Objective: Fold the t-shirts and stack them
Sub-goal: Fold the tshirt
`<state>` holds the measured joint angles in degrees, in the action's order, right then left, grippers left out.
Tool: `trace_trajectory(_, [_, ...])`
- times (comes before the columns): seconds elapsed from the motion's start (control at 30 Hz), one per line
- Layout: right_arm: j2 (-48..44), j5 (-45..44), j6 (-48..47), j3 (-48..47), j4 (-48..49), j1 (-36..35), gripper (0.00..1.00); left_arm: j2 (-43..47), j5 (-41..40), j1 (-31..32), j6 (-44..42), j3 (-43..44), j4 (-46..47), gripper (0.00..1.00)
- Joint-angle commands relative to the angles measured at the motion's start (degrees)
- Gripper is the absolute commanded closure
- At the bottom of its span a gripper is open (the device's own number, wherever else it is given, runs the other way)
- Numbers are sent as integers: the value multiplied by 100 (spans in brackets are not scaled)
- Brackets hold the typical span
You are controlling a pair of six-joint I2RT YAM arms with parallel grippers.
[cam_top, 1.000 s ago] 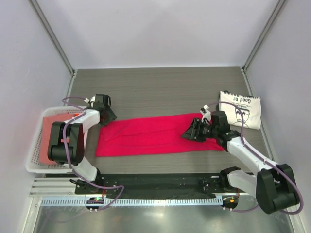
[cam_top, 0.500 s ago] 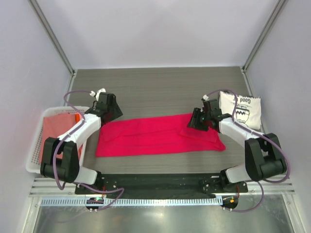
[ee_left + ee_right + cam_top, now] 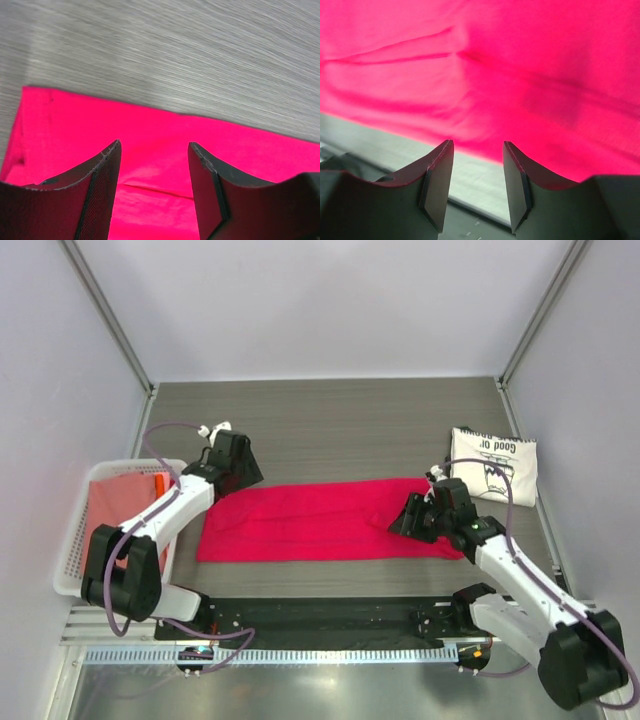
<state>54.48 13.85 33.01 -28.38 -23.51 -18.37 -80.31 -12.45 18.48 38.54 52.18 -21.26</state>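
A crimson-pink t-shirt (image 3: 330,520) lies folded into a long strip across the middle of the table. A cream t-shirt (image 3: 494,464) with black print lies folded at the back right. My left gripper (image 3: 245,472) hovers open over the strip's far left corner. In the left wrist view the left gripper (image 3: 154,150) holds nothing, and the pink t-shirt (image 3: 150,130) lies beneath it. My right gripper (image 3: 402,524) is open over the strip's right end. In the right wrist view the right gripper (image 3: 478,150) stands at the near edge of the pink t-shirt (image 3: 485,65), empty.
A white lattice basket (image 3: 72,558) sits at the left table edge with a reddish cloth (image 3: 115,508) inside. A black rail (image 3: 320,615) runs along the near edge by the arm bases. Grey walls enclose the table on three sides.
The left gripper has moved right along the shirt's far left corner. The right gripper went to the far edge, then came back toward the near right end.
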Motion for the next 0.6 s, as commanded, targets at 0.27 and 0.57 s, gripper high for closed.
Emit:
trace_trajectory(0.27, [237,-1327,161,-765,-558,-44,50,-405,515,1069,-92,801,104,43])
trace_trajectory(0.57, [1652,-3449,329,-1222,39,0,50,-2107,1059,2334,-145,2275,280,42])
